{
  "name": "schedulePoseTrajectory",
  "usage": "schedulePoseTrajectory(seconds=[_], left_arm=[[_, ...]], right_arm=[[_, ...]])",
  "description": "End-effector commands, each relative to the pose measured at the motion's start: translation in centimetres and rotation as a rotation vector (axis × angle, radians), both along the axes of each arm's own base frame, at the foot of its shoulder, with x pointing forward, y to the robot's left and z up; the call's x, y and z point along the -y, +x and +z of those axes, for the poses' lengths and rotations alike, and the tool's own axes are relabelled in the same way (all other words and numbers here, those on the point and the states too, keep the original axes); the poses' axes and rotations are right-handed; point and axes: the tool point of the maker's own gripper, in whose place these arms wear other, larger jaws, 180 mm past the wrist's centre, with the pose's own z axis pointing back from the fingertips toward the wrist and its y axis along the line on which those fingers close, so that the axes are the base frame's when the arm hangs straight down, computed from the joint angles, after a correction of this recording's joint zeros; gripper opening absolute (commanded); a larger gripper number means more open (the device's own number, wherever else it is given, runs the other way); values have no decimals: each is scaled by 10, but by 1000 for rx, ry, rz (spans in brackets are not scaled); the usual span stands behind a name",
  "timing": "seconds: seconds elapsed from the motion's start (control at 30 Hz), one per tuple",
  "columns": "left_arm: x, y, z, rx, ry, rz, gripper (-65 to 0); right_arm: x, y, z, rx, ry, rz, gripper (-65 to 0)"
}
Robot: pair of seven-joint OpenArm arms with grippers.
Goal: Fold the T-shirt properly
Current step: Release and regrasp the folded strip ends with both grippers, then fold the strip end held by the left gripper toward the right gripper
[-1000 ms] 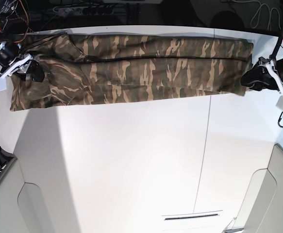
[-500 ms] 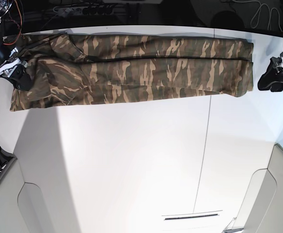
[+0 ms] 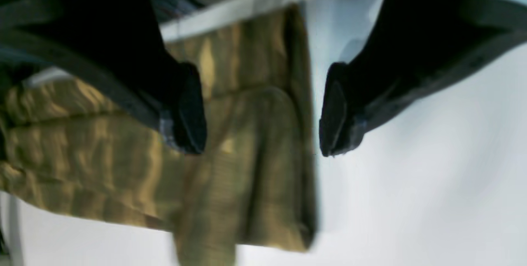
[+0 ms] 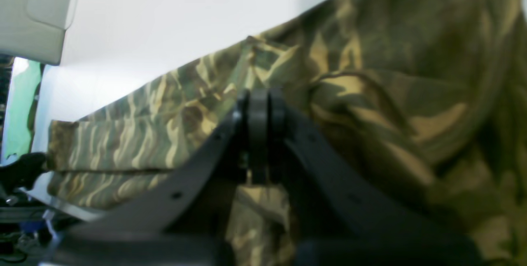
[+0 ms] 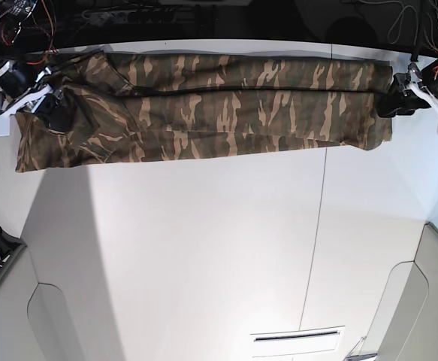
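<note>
The T-shirt (image 5: 203, 105) lies on the white worktop (image 5: 203, 248) as a long folded strip, along the far edge, stretched from one side to the other.

A second ago the left claw (image 3: 263, 113) sat by the hem end, then it pulled away to the side. Now it is back at that end, lower down, with its two fingers spread wide. One finger hangs over the cloth and the other over the bare worktop. It holds nothing.

The right claw (image 4: 258, 134) was partly open a second ago at the sleeve end. Now its fingers are pressed tight together, over the cloth. I cannot tell if cloth is caught between them.

I think both are getting ready to grab the two ends and fold the strip again
</note>
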Motion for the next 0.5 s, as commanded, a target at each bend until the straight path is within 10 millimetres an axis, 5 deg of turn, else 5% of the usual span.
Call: schedulePoseTrajectory(seconds=[0.0,0.33,0.47], left_arm=[[-2,5,5,17,5,-13,-194],[52,-10,-27,-93,-66,-165,-226],[56,-8,-27,-88,-76,-171,-524]], right_arm=[[1,5,6,33,1,5,-650],[-7,1,-10,-10,43,15,-650],[-7,1,-9,-10,43,15,-650]])
